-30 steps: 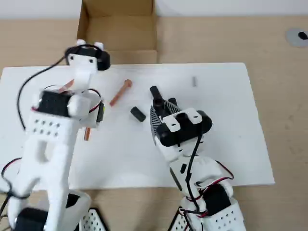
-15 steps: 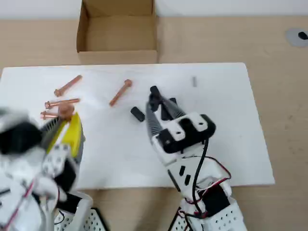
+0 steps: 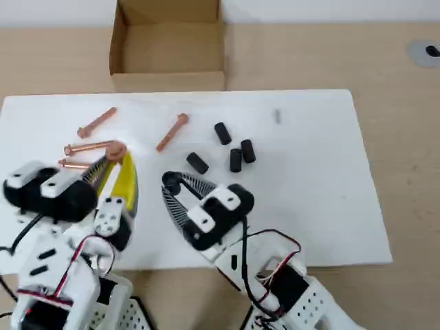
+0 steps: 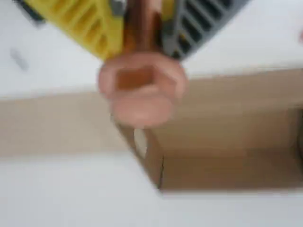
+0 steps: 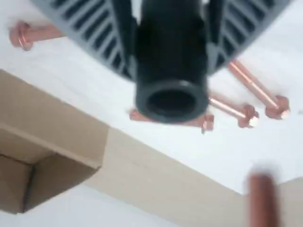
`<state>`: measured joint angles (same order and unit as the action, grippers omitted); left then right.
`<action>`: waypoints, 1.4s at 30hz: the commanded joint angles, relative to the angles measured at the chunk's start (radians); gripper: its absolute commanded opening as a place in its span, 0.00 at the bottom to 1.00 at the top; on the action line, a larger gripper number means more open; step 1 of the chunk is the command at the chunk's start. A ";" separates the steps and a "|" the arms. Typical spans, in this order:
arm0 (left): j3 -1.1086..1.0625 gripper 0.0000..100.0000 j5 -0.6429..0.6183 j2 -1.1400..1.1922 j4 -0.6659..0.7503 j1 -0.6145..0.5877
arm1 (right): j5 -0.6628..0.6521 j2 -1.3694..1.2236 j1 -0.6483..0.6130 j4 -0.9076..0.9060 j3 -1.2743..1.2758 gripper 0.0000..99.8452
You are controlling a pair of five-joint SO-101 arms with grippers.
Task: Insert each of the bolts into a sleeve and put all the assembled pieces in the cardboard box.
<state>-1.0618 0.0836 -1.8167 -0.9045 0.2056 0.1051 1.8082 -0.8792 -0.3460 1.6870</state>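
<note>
Left tool [image 3: 114,157] clamped on bolt [image 3: 115,149], right tool [image 3: 173,187] clamped on sleeve [image 3: 170,181], side by side near 9 o'clock of surface [image 3: 323,206], apparently ready for mating; cardboard box [image 3: 168,81] at 12 o'clock

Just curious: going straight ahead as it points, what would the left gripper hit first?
Probably the brown cardboard box, depth being unclear; the copper bolt in the left gripper leads.

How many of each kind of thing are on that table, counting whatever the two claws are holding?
Copper bolts: 5, one in the left gripper
Black sleeves: 5, one in the right gripper
Cardboard box: 1
Total: 11
</note>
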 commanded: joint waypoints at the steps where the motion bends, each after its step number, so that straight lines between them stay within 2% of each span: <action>1: -0.034 0.01 0.000 -0.008 0.161 -0.021 | -0.011 0.166 -0.024 0.035 -0.002 0.01; 4: -0.051 0.01 -0.015 -0.008 0.198 -0.015 | -0.005 0.166 -0.030 0.035 -0.002 0.01; 10: -0.044 0.01 -0.147 -0.005 0.245 -0.014 | -0.003 0.165 -0.090 0.032 -0.002 0.01; 13: -0.043 0.01 -0.152 -0.005 0.244 0.052 | -0.003 0.165 -0.102 0.032 -0.002 0.01; 18: 0.012 0.01 -0.153 -0.005 0.129 0.213 | -0.003 0.165 -0.099 0.032 -0.002 0.01; 21: 0.058 0.01 -0.153 -0.005 0.052 0.250 | -0.003 0.165 -0.099 0.032 -0.002 0.01; 26: 0.095 0.01 -0.149 -0.005 -0.038 0.221 | -0.003 0.165 -0.099 0.032 -0.002 0.01; 32: 0.103 0.01 -0.149 -0.005 -0.049 0.132 | -0.003 0.165 -0.099 0.031 -0.002 0.01; 42: 0.094 0.01 -0.152 -0.005 -0.051 0.137 | -0.003 0.165 -0.099 0.031 -0.002 0.01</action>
<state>-1.0081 -0.0652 -1.8167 -0.9521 0.3498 0.1036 1.8082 -0.9528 -0.3429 1.6870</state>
